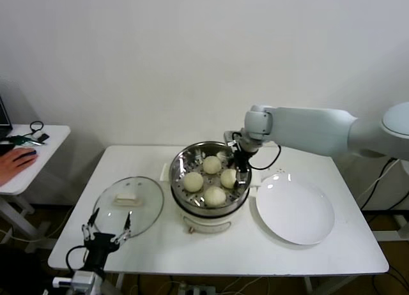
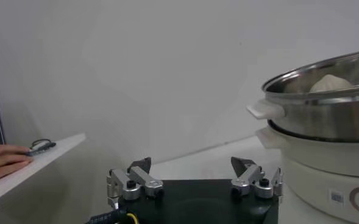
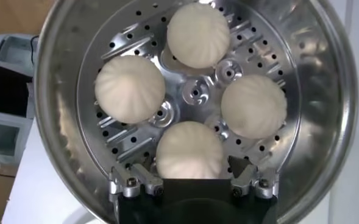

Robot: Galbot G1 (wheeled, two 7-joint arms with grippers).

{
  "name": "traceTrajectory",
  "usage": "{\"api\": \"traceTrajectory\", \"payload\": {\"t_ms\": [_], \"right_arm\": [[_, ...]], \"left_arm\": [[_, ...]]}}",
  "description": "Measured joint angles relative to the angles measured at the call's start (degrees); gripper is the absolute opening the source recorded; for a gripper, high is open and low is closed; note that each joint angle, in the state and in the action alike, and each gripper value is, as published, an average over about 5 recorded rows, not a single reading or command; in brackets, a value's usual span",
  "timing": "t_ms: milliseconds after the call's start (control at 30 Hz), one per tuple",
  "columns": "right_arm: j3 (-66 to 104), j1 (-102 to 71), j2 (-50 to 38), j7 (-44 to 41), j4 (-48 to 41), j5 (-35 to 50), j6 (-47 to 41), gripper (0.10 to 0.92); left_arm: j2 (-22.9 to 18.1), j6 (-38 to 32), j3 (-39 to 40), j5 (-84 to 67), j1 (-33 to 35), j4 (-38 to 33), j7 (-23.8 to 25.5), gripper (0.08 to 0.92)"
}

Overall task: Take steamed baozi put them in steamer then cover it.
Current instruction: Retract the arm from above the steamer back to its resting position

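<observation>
The steel steamer (image 1: 181, 162) stands mid-table on its white base, and several pale baozi lie on its perforated floor (image 3: 194, 94). My right gripper (image 1: 241, 173) reaches into the pot's right side. In the right wrist view it (image 3: 190, 165) is open, one finger on each side of the nearest baozi (image 3: 189, 149), which rests on the floor. The glass cover (image 1: 146, 209) with its cream handle lies flat on the table left of the steamer. Well above the table at the front left, near the cover's front edge, my left gripper (image 1: 105, 234) (image 2: 191, 167) is open and holds nothing.
A flat white plate (image 1: 294, 212) lies right of the steamer. Beyond the table's left edge stands a side table (image 1: 45, 138) with a person's hand (image 1: 18, 159) on it. The left wrist view shows the steamer's wall (image 2: 325, 115) close by.
</observation>
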Motion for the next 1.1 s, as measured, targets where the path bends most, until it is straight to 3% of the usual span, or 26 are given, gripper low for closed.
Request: {"api": "traceTrajectory", "payload": {"t_ms": [400, 800, 1100], "right_arm": [[4.3, 1.5, -5.2, 1.0, 2.7, 1.2, 2.3, 0.823], [15.4, -5.6, -18.0, 14.8, 9.2, 2.1, 11.0, 0.823], [35.8, -23.5, -28.7, 26.4, 14.9, 1.5, 18.6, 0.823]], "left_arm": [[0.2, 0.1, 0.3, 0.3, -0.8, -0.1, 0.0, 0.823], [0.8, -0.3, -0.7, 1.2, -2.7, 0.4, -0.1, 0.823], [0.8, -0.3, -0.9, 2.0, -3.5, -0.1, 0.2, 0.823]]}}
